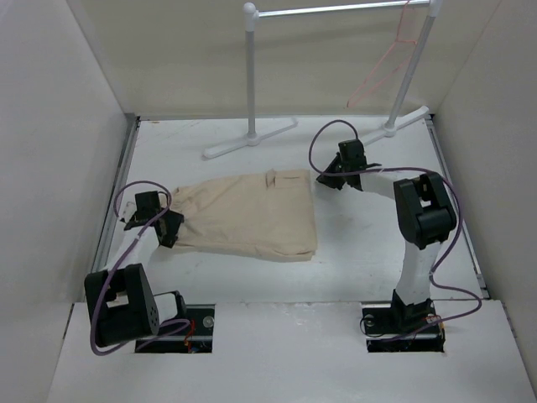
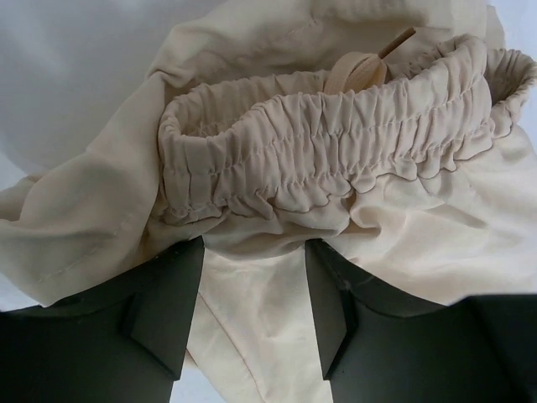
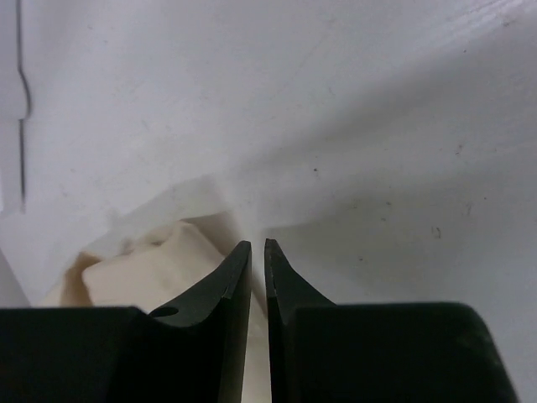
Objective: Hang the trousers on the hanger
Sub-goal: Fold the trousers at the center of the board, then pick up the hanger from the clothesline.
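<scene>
The beige trousers [image 1: 252,214] lie folded flat on the white table. Their gathered elastic waistband [image 2: 336,143] fills the left wrist view. My left gripper [image 1: 168,228] is at the trousers' left end. It is open [image 2: 254,243], with cloth lying between its spread jaws. My right gripper [image 1: 323,179] is at the trousers' far right corner. Its jaws are almost together [image 3: 258,243], with nothing between them. The pink-red wire hanger [image 1: 382,71] hangs from the rail of the rack at the back right, well away from both grippers.
The white pipe garment rack [image 1: 252,75] stands at the back, its feet [image 1: 243,141] on the table behind the trousers. White walls close in the left, right and back sides. A metal strip [image 1: 117,193] runs along the table's left edge.
</scene>
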